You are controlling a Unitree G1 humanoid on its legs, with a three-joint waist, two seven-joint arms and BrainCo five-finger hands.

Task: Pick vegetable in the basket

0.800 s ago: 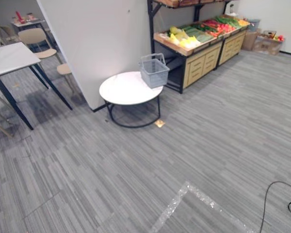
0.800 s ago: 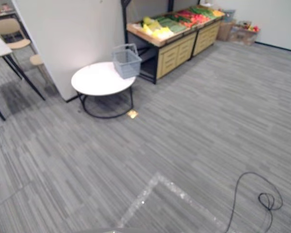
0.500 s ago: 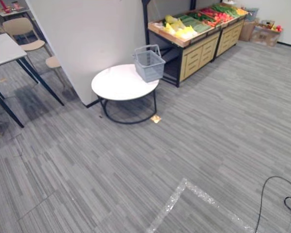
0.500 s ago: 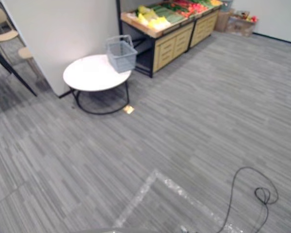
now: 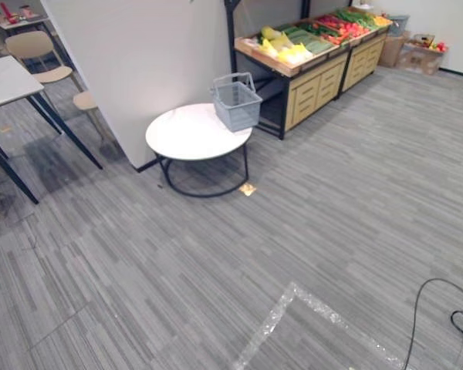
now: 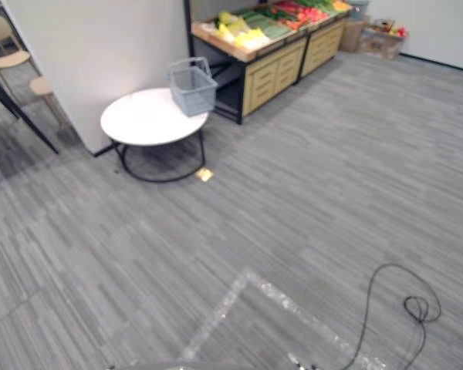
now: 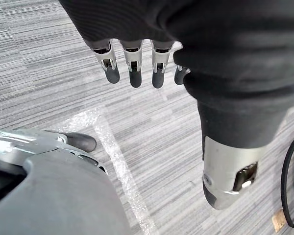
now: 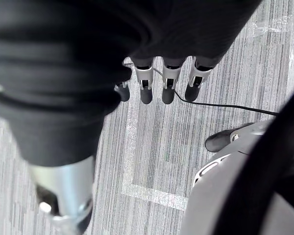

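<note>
Both hands hang at the robot's sides above the grey carpet. The left hand and the right hand each show straight, loosely spread fingers that hold nothing. The task's things lie well apart from both hands, ahead across open floor. One grey openwork plastic basket stands upright, handle raised, on the far edge of one round white table with a black metal frame. Just beyond it stands one long wooden produce stand, its long axis running away and to the right. The vegetables lie in yellow, green and red lots, too small to count. The basket sits roughly straight ahead, a shade left. In my judgement neither hand is usefully nearer, and the robot must close on the stand before any reach.
</note>
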